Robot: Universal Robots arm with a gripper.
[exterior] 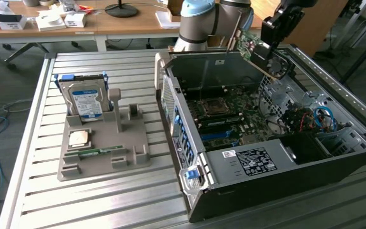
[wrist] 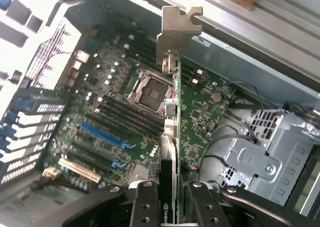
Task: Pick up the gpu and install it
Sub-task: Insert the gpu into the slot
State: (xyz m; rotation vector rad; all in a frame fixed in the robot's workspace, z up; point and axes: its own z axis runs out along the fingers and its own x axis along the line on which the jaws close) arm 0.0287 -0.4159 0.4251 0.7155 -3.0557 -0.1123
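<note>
The gripper [exterior: 268, 44] is closed partway onto the gpu [exterior: 251, 47], holding it above the far end of the open case [exterior: 247, 162] on the worktop [exterior: 94, 200]. From the wrist, the card [wrist: 173, 112] hangs edge-on over the motherboard [wrist: 115, 117].

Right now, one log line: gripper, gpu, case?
gripper: shut on gpu | gpu: in air over open case, not seated
</note>
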